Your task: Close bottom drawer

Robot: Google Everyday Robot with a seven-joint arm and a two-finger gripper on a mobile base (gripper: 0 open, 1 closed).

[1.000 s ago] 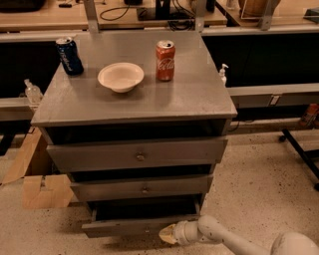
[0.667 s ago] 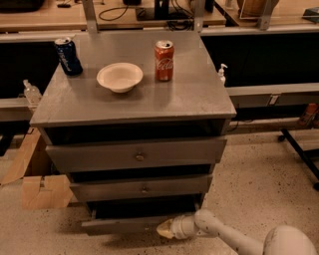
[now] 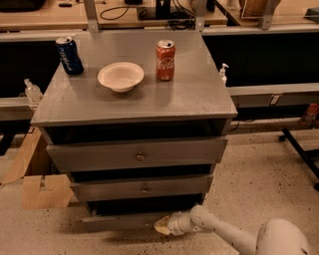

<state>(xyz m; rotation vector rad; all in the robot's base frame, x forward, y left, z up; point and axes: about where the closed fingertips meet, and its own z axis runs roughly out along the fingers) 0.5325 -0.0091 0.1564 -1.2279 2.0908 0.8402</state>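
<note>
Above speckled floor (image 3: 259,174), bottom drawer (image 3: 117,220) ajar, contents hidden; gripper (image 3: 162,226) at front, state untellable.

I take this for a lab or robotics workroom, not a home. Behind the grey cabinet (image 3: 134,102) runs a long wooden workbench (image 3: 45,17) carrying black cables (image 3: 172,20) and metal frame uprights (image 3: 90,15). A small pump bottle (image 3: 223,73) stands on a ledge right of the cabinet, and another bottle (image 3: 32,92) stands to its left (both look like dispensers). Cardboard (image 3: 40,187) lies left of the cabinet on a speckled hard floor (image 3: 259,174). A black stand leg (image 3: 299,149) crosses the floor to its right. My gripper (image 3: 163,226) sits low at the cabinet's front, by the bottom drawer (image 3: 119,220).
</note>
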